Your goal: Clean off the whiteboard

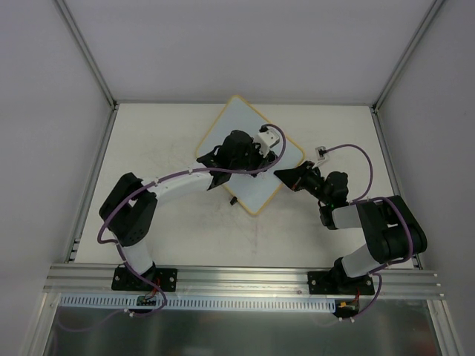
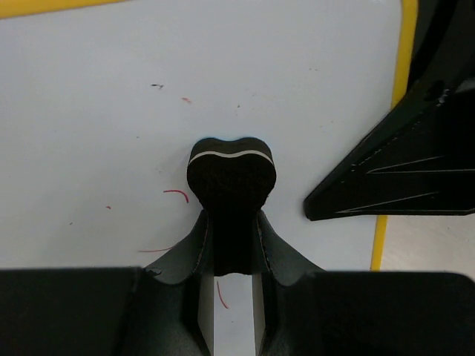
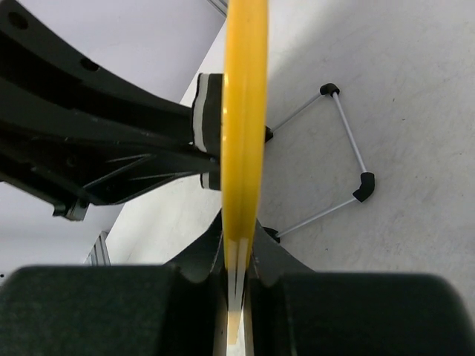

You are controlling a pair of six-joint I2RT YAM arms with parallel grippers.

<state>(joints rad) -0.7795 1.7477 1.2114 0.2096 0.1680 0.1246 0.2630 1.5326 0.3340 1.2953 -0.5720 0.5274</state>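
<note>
The whiteboard (image 1: 239, 119) lies turned like a diamond in the middle of the table, pale face up, yellow rim around it. My left gripper (image 1: 252, 157) hovers over its face, shut on a small black eraser (image 2: 231, 174) with a thin white stripe. The eraser rests on the board face (image 2: 111, 104). Short red pen marks (image 2: 177, 194) remain beside and behind the eraser. My right gripper (image 1: 283, 176) is shut on the board's right edge; in the right wrist view the yellow rim (image 3: 245, 111) runs edge-on between its fingers (image 3: 237, 259).
A wire stand with black tips (image 3: 349, 170) sits on the table under the board's right side. A small white connector (image 1: 321, 153) is fixed to the right arm's wrist. Grey walls enclose the table on three sides. The left arm (image 3: 89, 148) crosses over the rim.
</note>
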